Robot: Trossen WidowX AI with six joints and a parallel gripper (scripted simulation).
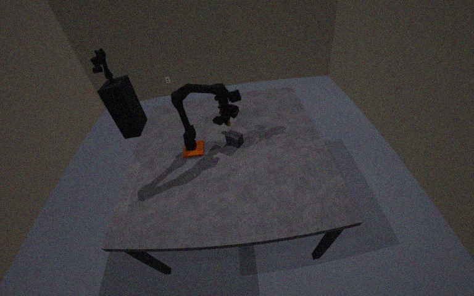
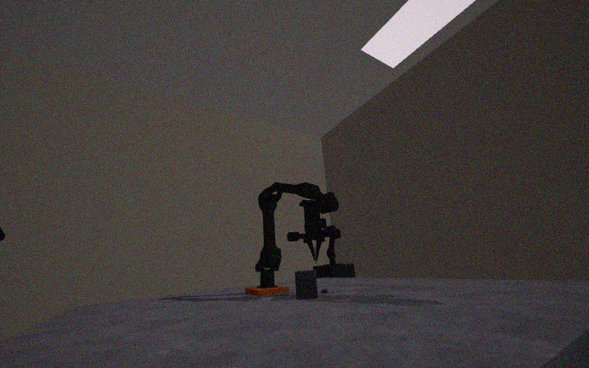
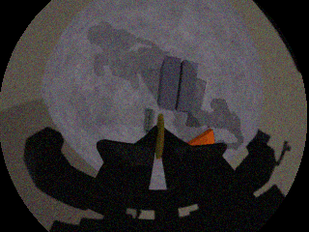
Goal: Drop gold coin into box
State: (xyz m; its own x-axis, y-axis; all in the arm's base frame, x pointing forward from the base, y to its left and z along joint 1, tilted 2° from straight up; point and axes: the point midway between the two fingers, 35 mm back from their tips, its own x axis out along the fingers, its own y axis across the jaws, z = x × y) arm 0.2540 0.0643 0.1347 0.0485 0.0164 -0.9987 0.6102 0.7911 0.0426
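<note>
My gripper (image 1: 227,122) (image 2: 315,259) (image 3: 157,128) points down and is shut on the gold coin. The coin (image 1: 228,123) (image 3: 160,130) is seen edge-on between the fingertips in the wrist view, upright, well above the table. The closed grey box (image 1: 234,138) (image 2: 306,284) (image 3: 169,84) stands on the table. Its narrow dark slot (image 3: 180,84) runs along the lid, beyond the coin and slightly to its right in the wrist view. The small holder (image 1: 224,132) (image 2: 324,290) (image 3: 149,119) is on the table beside the box, with no coin in it.
The arm's orange base (image 1: 198,150) (image 2: 267,290) (image 3: 205,137) is beside the box. A dark block (image 1: 124,108) (image 2: 343,271) with another small arm on it stands behind. The arm's shadows fall across the table (image 1: 244,195).
</note>
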